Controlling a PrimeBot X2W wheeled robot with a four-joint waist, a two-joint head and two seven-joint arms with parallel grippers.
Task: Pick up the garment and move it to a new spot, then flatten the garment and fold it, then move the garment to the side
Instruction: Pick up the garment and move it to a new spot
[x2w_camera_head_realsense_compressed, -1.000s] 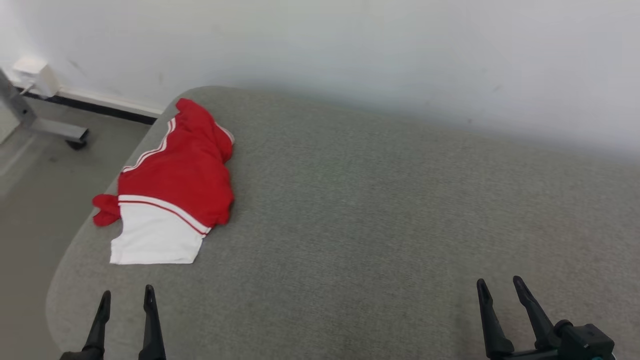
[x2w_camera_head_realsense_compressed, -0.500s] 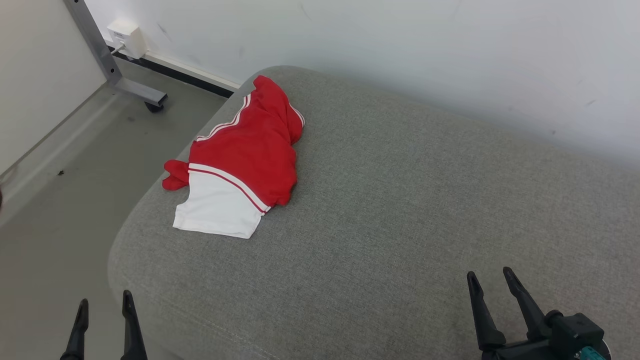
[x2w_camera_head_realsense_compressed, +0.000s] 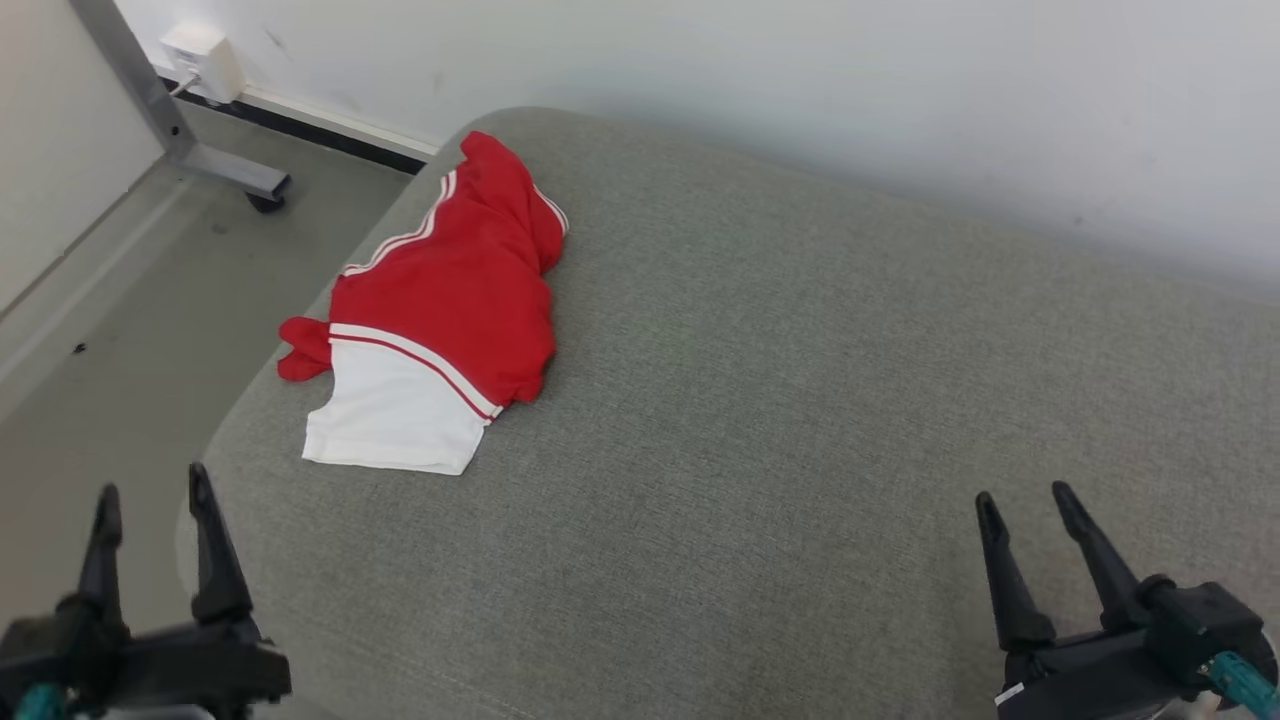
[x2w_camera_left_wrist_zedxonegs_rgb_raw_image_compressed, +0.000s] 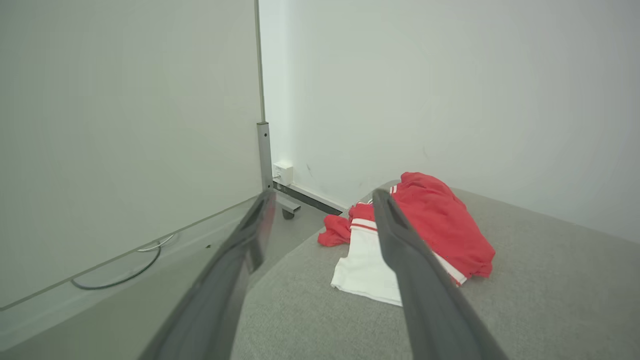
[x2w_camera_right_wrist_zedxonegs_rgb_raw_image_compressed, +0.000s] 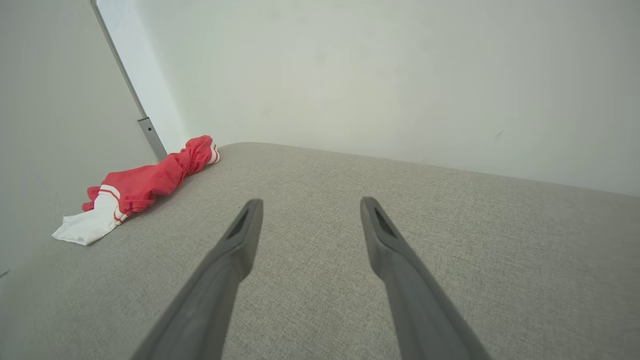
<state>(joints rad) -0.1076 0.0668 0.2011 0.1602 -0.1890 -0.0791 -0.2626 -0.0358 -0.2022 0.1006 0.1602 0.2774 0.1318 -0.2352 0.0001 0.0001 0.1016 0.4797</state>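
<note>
We have turned our head left, bringing the garment (x2w_camera_head_realsense_compressed: 440, 300), bunched at the far left corner of the cushion (x2w_camera_head_realsense_compressed: 800, 400), nearer centre. Our left gripper (x2w_camera_head_realsense_compressed: 150, 480) and right gripper (x2w_camera_head_realsense_compressed: 1022, 492) sit above the cushion, jaws apart, empty; pickup hasn't started.

The grey cushion top (x2w_camera_head_realsense_compressed: 800, 420) offers open passage up to the wall (x2w_camera_head_realsense_compressed: 800, 90) — obstructions: the bunched garment (x2w_camera_head_realsense_compressed: 450, 290) at its far-left corner and a metal frame leg (x2w_camera_head_realsense_compressed: 215, 172) beyond it.
</note>
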